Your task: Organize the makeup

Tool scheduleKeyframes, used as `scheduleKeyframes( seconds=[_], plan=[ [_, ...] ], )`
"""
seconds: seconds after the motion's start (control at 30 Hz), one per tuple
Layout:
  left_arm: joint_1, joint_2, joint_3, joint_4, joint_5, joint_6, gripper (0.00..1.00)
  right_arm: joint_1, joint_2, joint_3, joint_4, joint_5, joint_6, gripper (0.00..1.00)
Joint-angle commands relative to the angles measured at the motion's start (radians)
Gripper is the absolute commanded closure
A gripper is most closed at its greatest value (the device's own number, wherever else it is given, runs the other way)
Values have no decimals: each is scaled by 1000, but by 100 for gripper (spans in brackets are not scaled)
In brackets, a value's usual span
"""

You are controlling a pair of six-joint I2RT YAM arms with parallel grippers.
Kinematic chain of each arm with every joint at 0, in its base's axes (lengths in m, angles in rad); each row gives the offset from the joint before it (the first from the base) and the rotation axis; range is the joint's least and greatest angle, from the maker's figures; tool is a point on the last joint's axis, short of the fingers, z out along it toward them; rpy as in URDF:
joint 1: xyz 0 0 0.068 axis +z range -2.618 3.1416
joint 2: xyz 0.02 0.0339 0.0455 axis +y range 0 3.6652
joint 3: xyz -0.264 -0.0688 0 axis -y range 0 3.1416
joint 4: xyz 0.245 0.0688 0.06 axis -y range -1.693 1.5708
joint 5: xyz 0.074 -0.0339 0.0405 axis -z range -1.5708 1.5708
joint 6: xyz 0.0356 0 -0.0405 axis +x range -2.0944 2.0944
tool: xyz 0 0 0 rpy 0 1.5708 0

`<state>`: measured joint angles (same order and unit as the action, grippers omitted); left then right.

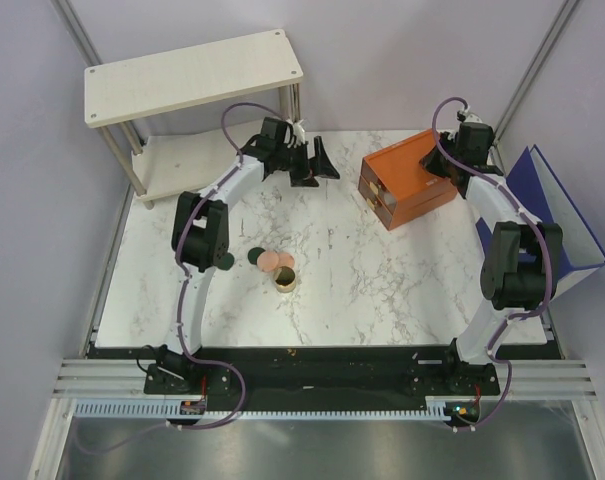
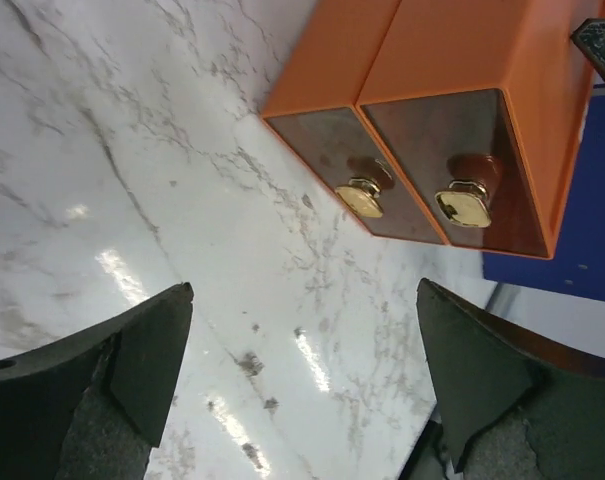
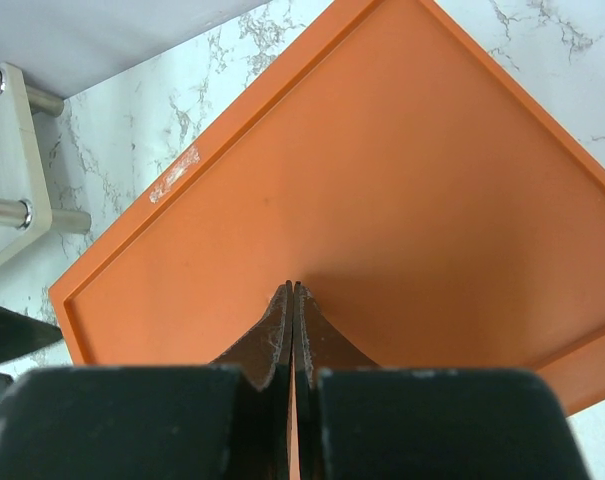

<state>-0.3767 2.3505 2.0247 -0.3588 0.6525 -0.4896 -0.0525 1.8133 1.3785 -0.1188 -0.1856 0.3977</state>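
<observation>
1. My left gripper (image 1: 316, 168) sits in the upper middle of the top view, jaws spread wide with nothing between them. In its wrist view, its fingers (image 2: 147, 375) frame bare marble table (image 2: 132, 150).
2. At the upper right of that wrist view, the orange drawer box (image 2: 452, 60) shows two dark drawer fronts, each with a gold knob (image 2: 362, 197).
3. My right gripper (image 3: 292, 320) has its jaws pressed together, holding nothing. Its tips are over the box's flat top; I cannot tell whether they touch it.
4. The makeup lies left of centre in the top view, well apart from both grippers: a dark green disc (image 1: 225, 261) beside my left arm, a second dark green disc (image 1: 253, 257), two peach-pink discs (image 1: 277, 261) overlapping, and a gold-rimmed jar (image 1: 286, 280) just below them.
</observation>
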Motion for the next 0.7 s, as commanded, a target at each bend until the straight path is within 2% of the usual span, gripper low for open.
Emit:
scheduleKeyframes(
  seconds=[0.0,0.13,0.27,0.33,0.47,0.67],
  plan=[
    [-33,52,53,-114,179,-193,0,-3,72,-111,-306,43,-13,100],
    [-37,35,-18,32,265,-286,1,-1,52,-139,-291,55,3,100],
    [-48,39,-40,49,276,-308,1,-1,40,-167,-272,64,15,100],
    [-51,55,-49,81,332,-366,1,-1,34,-179,-269,67,23,100],
    [-64,53,-116,156,309,-450,1,-1,29,-190,-265,69,26,100],
    [-82,73,-213,264,282,-682,3,-3,26,-191,-265,78,29,100]
  ],
)
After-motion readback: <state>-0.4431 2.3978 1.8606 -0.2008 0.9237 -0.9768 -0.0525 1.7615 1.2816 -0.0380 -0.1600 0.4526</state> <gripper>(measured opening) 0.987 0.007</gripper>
